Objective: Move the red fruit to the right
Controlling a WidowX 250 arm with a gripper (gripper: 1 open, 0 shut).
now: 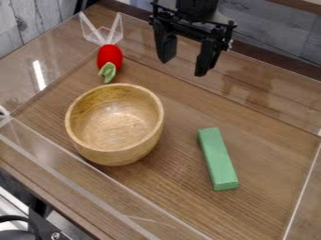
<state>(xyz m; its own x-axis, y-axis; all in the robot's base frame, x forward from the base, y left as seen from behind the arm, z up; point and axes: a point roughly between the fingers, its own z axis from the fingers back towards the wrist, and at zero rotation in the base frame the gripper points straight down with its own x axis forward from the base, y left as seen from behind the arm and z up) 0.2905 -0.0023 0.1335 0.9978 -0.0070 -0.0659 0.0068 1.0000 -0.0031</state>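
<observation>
Hanging above the far side of the wooden table (264,103), the black gripper (185,58) is pointing straight down with its jaws standing wide apart — nothing is sitting between them. The red fruit (108,58) is lying well to the left of it, near the table's far-left corner, its light green cap facing the wooden bowl (115,123) just in front. A long green block (217,157) is resting to the right of the bowl — apart from it.
</observation>
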